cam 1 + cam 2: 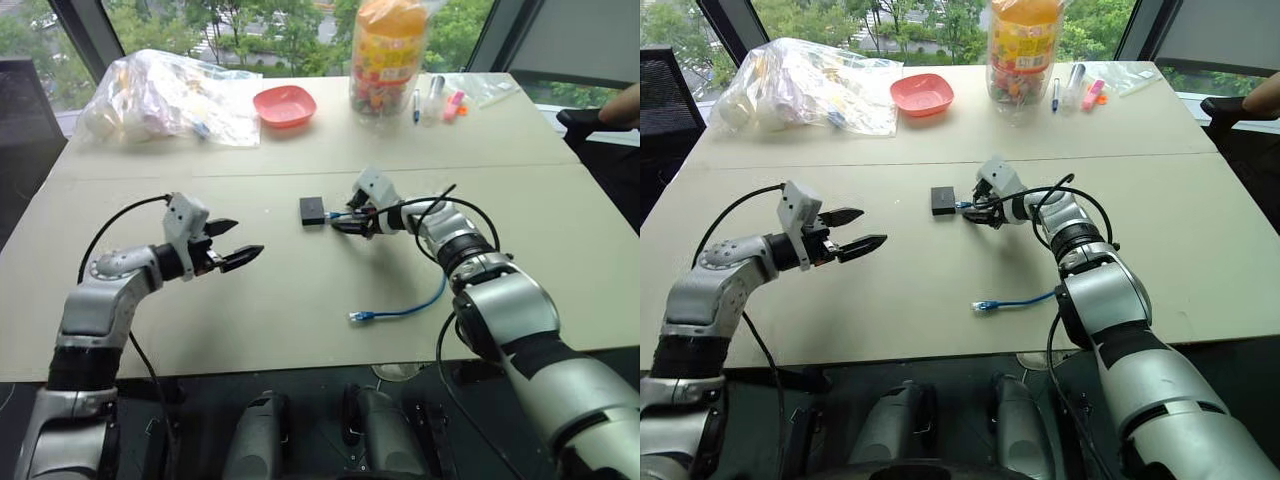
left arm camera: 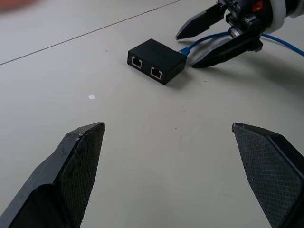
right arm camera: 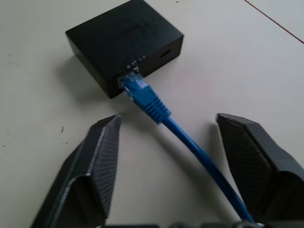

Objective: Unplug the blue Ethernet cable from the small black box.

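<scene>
Blue cable (image 3: pixel 156 111) runs straight from our spread right tool (image 3: pixel 164 142) into the black box (image 3: pixel 126 40); our spread left tool (image 1: pixel 232 245) waits farther off.

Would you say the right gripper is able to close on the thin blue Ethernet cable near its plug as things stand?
Probably yes. The right gripper has open fingers on either side of the thin blue Ethernet cable, just behind the plug seated in the small flat black box. Nothing lies between the fingers and the cord.

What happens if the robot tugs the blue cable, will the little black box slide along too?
Probably. The small black box looks light and sits loose on the smooth table, so it may drag. The blue Ethernet cable looks floppy, curving limply.
</scene>
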Controlling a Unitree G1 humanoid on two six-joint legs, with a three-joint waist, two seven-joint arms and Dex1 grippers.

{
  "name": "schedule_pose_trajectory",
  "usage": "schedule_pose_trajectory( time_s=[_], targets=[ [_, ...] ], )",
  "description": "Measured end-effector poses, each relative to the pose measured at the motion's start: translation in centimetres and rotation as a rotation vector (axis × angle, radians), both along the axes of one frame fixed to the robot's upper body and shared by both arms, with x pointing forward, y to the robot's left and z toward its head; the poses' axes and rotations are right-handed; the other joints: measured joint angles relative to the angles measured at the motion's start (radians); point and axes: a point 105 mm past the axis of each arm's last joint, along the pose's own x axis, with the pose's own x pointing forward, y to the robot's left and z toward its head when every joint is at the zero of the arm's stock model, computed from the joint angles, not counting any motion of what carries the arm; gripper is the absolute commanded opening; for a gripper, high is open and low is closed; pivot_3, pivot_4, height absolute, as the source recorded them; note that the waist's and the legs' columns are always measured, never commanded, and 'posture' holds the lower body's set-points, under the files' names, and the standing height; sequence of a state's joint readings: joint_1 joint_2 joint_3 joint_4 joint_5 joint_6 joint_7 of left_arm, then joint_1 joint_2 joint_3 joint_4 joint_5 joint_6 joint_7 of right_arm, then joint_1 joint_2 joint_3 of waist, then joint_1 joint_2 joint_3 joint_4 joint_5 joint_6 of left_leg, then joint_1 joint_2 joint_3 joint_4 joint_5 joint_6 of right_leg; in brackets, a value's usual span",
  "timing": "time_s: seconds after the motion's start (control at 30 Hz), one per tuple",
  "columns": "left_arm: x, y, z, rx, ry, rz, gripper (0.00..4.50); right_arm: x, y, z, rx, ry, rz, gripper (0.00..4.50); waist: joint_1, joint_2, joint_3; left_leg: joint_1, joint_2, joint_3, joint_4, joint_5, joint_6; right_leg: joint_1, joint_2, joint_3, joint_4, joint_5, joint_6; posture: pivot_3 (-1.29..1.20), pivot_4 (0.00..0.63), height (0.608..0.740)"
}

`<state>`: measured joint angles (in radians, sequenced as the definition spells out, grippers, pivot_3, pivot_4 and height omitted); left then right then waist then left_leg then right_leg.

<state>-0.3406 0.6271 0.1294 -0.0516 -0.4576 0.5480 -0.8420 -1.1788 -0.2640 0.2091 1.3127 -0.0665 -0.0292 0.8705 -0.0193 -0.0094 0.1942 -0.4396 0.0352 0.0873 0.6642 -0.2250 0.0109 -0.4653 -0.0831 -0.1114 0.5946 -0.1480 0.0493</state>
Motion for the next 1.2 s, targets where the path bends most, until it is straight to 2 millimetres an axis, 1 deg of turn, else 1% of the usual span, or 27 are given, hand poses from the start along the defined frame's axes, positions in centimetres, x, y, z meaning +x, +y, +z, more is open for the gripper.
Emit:
schedule_pose_trajectory(
  time_s=[0.03, 0.1, 0.13, 0.27, 0.33, 0.4, 0.43, 0.5, 0.53, 0.57, 0.6, 0.63, 0.67, 0.7, 0.77, 0.83, 0.93, 1.0, 1.1, 1.2],
  targets=[
    [-0.2, 0.4, 0.2, -0.008, -0.005, 0.02, 4.47, -0.1, 0.3, -0.1, -0.004, 0.0, 0.007, 1.57, 0.0, 0.0, 0.0, 0.002, 0.001, -0.001, 0.0, 0.0, -0.001, 0.001, 0.0, 0.0, 0.0, -0.001, -0.003, 0.0, 0.15, 0.74],
    [-0.5, 1.1, 0.3, -0.013, -0.011, 0.065, 4.47, -0.1, 1.2, -0.3, -0.009, -0.011, 0.02, 0.38, -0.001, 0.0, 0.0, 0.007, 0.003, -0.001, 0.0, 0.0, -0.001, 0.005, 0.001, 0.0, 0.0, -0.001, -0.005, 0.0, 0.15, 0.74],
    [-0.6, 1.2, 0.1, -0.012, -0.005, 0.073, 4.47, -0.1, 1.5, -0.3, -0.015, -0.018, 0.026, 0.09, -0.001, 0.0, 0.0, 0.008, 0.003, -0.001, 0.0, 0.0, -0.002, 0.006, 0.001, 0.0, 0.0, -0.001, -0.006, 0.0, 0.15, 0.74],
    [-0.3, 1.2, 0.0, -0.016, 0.002, 0.082, 4.47, -0.4, 3.2, -0.3, -0.052, -0.07, 0.088, 0.09, -0.001, 0.0, 0.0, 0.008, 0.004, 0.0, 0.0, 0.001, -0.002, 0.005, 0.001, 0.0, 0.001, 0.0, -0.006, 0.0, 0.15, 0.74],
    [0.3, 1.1, 0.4, -0.025, -0.004, 0.08, 4.47, -0.3, 3.4, -0.1, -0.1, -0.132, 0.113, 0.09, 0.0, 0.0, 0.0, 0.008, 0.004, 0.0, 0.0, 0.001, -0.002, 0.005, 0.001, 0.0, 0.001, 0.0, -0.006, 0.0, 0.15, 0.74],
    [1.5, 1.5, 0.9, -0.052, -0.01, 0.087, 4.47, 0.2, 2.8, 0.6, -0.194, -0.262, 0.124, 0.09, 0.005, 0.0, 0.0, 0.006, 0.004, 0.0, 0.0, 0.001, -0.002, 0.003, 0.001, 0.0, 0.001, -0.001, -0.006, 0.0, 0.15, 0.74],
    [2.4, 1.6, 1.2, -0.082, -0.005, 0.09, 4.47, 0.7, 2.1, 1.3, -0.252, -0.357, 0.123, 0.09, 0.011, 0.001, 0.0, 0.004, 0.002, 0.0, 0.0, 0.001, -0.002, 0.003, 0.001, 0.0, 0.001, -0.001, -0.006, 0.0, 0.15, 0.74],
    [3.7, 1.9, 1.9, -0.138, 0.008, 0.089, 4.47, 1.3, 0.9, 3.5, -0.322, -0.538, 0.124, 0.09, 0.01, 0.0, 0.0, 0.0, -0.001, 0.0, 0.001, 0.002, -0.002, -0.001, -0.001, 0.0, 0.001, 0.0, -0.005, 0.0, 0.15, 0.74],
    [4.5, 1.5, 2.5, -0.207, 0.025, 0.064, 4.47, 1.3, 0.2, 4.7, -0.342, -0.636, 0.124, 0.09, 0.013, 0.0, 0.0, -0.002, -0.003, 0.0, 0.001, 0.002, -0.002, -0.001, -0.001, 0.0, 0.001, 0.001, -0.002, 0.0, 0.15, 0.74],
    [5.1, 1.2, 3.4, -0.262, 0.034, 0.036, 4.47, 1.2, -0.1, 5.9, -0.344, -0.725, 0.129, 0.09, 0.01, -0.001, 0.0, -0.003, -0.003, 0.001, 0.002, 0.002, -0.002, -0.002, -0.001, 0.0, 0.001, 0.001, -0.001, 0.0, 0.15, 0.74],
    [5.4, 1.0, 4.1, -0.301, 0.042, 0.01, 4.47, 1.0, 0.1, 6.6, -0.33, -0.781, 0.136, 0.09, 0.007, -0.001, 0.0, -0.003, -0.003, 0.001, 0.002, 0.002, -0.002, -0.002, -0.001, 0.0, 0.001, 0.001, -0.001, 0.0, 0.15, 0.74],
    [6.0, 0.2, 5.3, -0.353, 0.046, -0.047, 4.47, 0.4, 0.2, 7.2, -0.309, -0.85, 0.15, 0.09, 0.005, -0.002, 0.0, -0.003, -0.003, 0.002, 0.002, 0.002, -0.002, -0.001, -0.001, 0.0, 0.001, 0.001, 0.0, 0.0, 0.15, 0.74],
    [6.4, -0.5, 6.5, -0.396, 0.053, -0.107, 4.47, -0.3, 0.6, 7.5, -0.294, -0.911, 0.175, 0.09, 0.003, -0.002, 0.0, -0.003, -0.003, 0.002, 0.001, 0.002, -0.002, -0.001, 0.0, 0.0, 0.001, 0.0, 0.0, 0.0, 0.15, 0.74],
    [6.7, -1.2, 7.5, -0.419, 0.053, -0.159, 4.47, -0.9, 0.9, 7.3, -0.293, -0.947, 0.198, 0.09, 0.001, -0.002, 0.0, -0.002, -0.003, 0.002, 0.001, 0.002, -0.002, -0.001, 0.0, 0.0, 0.001, 0.0, 0.0, 0.0, 0.15, 0.74],
    [7.0, -2.6, 8.7, -0.444, 0.062, -0.264, 4.47, -1.7, 1.1, 6.7, -0.314, -0.999, 0.22, 0.09, -0.002, -0.002, 0.0, -0.002, -0.003, 0.003, 0.001, 0.002, -0.002, -0.001, 0.0, 0.0, 0.002, 0.0, 0.0, 0.0, 0.15, 0.74],
    [7.0, -3.8, 8.9, -0.431, 0.083, -0.347, 4.47, -1.9, 0.9, 6.9, -0.333, -1.043, 0.214, 0.09, -0.003, -0.002, 0.0, -0.002, -0.003, 0.003, 0.001, 0.002, -0.002, -0.002, 0.001, 0.0, 0.002, 0.0, 0.0, 0.0, 0.15, 0.74],
    [7.2, -5.2, 8.5, -0.39, 0.127, -0.42, 4.47, -2.2, 0.7, 8.7, -0.352, -1.139, 0.195, 0.09, 0.0, -0.002, 0.0, -0.001, -0.003, 0.002, 0.002, 0.003, -0.003, -0.001, 0.001, 0.0, 0.002, 0.0, 0.0, 0.0, 0.15, 0.74],
    [7.7, -5.8, 8.8, -0.361, 0.126, -0.425, 4.47, -2.4, 0.8, 9.6, -0.357, -1.185, 0.194, 0.09, 0.001, -0.002, 0.0, -0.001, -0.003, 0.002, 0.002, 0.003, -0.003, -0.001, 0.001, 0.0, 0.002, 0.0, 0.0, 0.0, 0.15, 0.74],
    [8.1, -6.5, 9.5, -0.314, 0.088, -0.427, 4.47, -2.5, 0.8, 10.1, -0.37, -1.209, 0.187, 0.09, 0.002, -0.002, 0.0, -0.002, -0.003, 0.001, 0.002, 0.003, -0.003, -0.001, 0.001, 0.0, 0.002, 0.0, 0.0, 0.0, 0.15, 0.74],
    [8.5, -7.1, 9.4, -0.298, 0.086, -0.415, 4.47, -2.8, 0.9, 10.4, -0.373, -1.224, 0.186, 0.09, 0.002, -0.002, 0.0, -0.002, -0.003, 0.001, 0.002, 0.002, -0.002, -0.001, 0.001, 0.0, 0.002, 0.0, 0.0, 0.0, 0.15, 0.74]
  ],
)
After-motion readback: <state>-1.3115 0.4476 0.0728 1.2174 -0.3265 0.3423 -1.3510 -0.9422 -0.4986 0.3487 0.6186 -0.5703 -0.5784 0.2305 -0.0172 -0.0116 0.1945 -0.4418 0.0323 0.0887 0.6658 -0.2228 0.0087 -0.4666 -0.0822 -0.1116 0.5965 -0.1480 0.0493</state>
